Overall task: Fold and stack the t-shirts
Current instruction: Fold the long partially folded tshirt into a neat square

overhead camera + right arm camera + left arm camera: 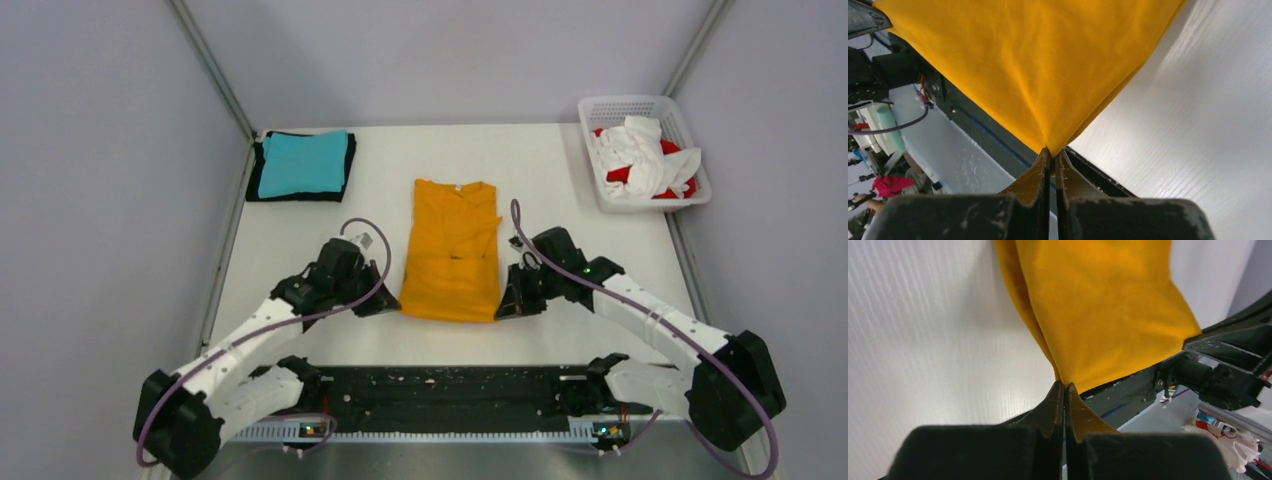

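Note:
The orange-yellow t-shirt (452,250) lies in the middle of the table, folded lengthwise into a narrow strip, collar at the far end. My left gripper (388,306) is shut on its near left corner, as the left wrist view shows (1064,385). My right gripper (503,308) is shut on its near right corner, as the right wrist view shows (1051,150). The shirt's near hem is lifted off the table between the two grippers (1108,310) (1038,70). A folded teal t-shirt (303,162) lies on a folded black t-shirt (262,188) at the far left.
A white lattice basket (600,107) at the far right corner holds crumpled white (640,150) and red (672,150) shirts. A black base rail (450,398) runs along the near table edge. Grey walls close in both sides and the back.

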Controlling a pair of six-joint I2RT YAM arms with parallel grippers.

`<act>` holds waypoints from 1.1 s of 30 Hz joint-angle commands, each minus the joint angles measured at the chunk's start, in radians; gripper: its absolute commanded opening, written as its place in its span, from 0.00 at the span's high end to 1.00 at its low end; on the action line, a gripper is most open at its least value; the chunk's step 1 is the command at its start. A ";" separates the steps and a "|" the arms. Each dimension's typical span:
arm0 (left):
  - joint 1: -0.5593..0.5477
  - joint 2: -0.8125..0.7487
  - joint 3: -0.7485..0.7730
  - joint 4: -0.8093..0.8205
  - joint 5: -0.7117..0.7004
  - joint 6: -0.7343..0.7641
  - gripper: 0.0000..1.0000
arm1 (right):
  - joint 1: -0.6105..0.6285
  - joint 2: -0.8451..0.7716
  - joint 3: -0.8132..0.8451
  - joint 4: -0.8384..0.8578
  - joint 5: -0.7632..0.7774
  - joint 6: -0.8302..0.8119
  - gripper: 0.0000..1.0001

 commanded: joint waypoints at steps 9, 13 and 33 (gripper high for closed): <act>0.003 -0.064 0.238 0.016 -0.181 0.115 1.00 | -0.117 -0.014 0.262 -0.053 -0.028 -0.096 1.00; 0.015 0.068 0.349 0.026 -0.266 0.174 1.00 | -0.163 0.028 0.304 0.029 -0.026 -0.089 1.00; 0.186 0.627 0.816 0.106 -0.144 0.337 1.00 | -0.358 0.414 0.548 0.241 -0.086 -0.027 1.00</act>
